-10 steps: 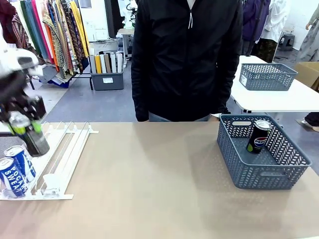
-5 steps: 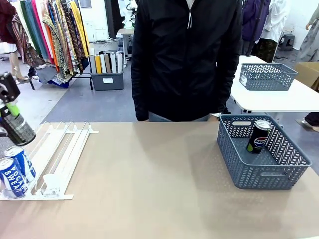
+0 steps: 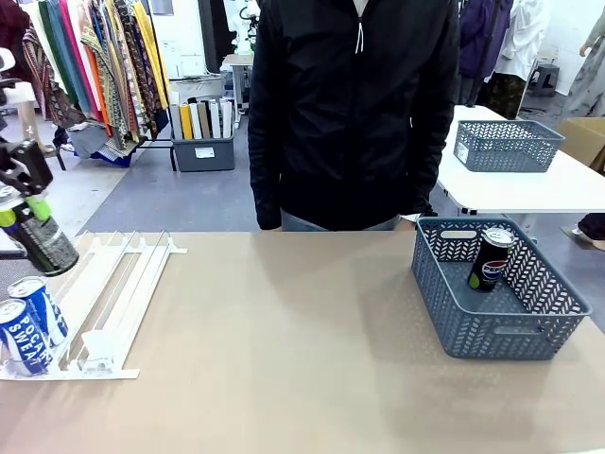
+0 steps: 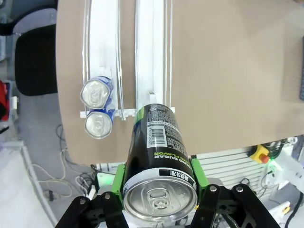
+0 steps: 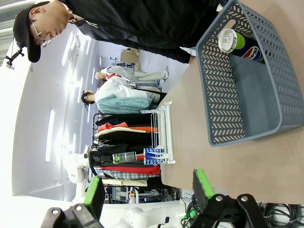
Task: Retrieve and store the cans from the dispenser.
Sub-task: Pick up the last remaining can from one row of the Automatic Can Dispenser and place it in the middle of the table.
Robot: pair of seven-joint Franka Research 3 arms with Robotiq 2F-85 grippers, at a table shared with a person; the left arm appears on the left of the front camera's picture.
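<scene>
My left gripper [image 3: 23, 212] is shut on a black can [image 3: 41, 244] and holds it tilted in the air over the left end of the white dispenser [image 3: 128, 279]. In the left wrist view the black can [image 4: 159, 156] sits between the green pads of the gripper [image 4: 159, 192], silver top towards the camera. Two blue Pocari Sweat cans [image 3: 28, 322] rest at the low end of the dispenser's left lane. Another black can [image 3: 492, 260] stands in the grey basket [image 3: 492, 331] on the right. My right gripper [image 5: 148, 191] hangs open above the table, facing the basket [image 5: 223, 114].
A person in a black jacket [image 3: 354, 113] stands at the far edge of the table, hands down. The dispenser's other lanes [image 4: 149, 52] hold no cans. Bare tabletop [image 3: 293, 340] lies between the dispenser and the basket.
My left gripper has carried the black can up and to the left, off the dispenser's rails, and is still moving it. The other cans and the basket have not moved.
</scene>
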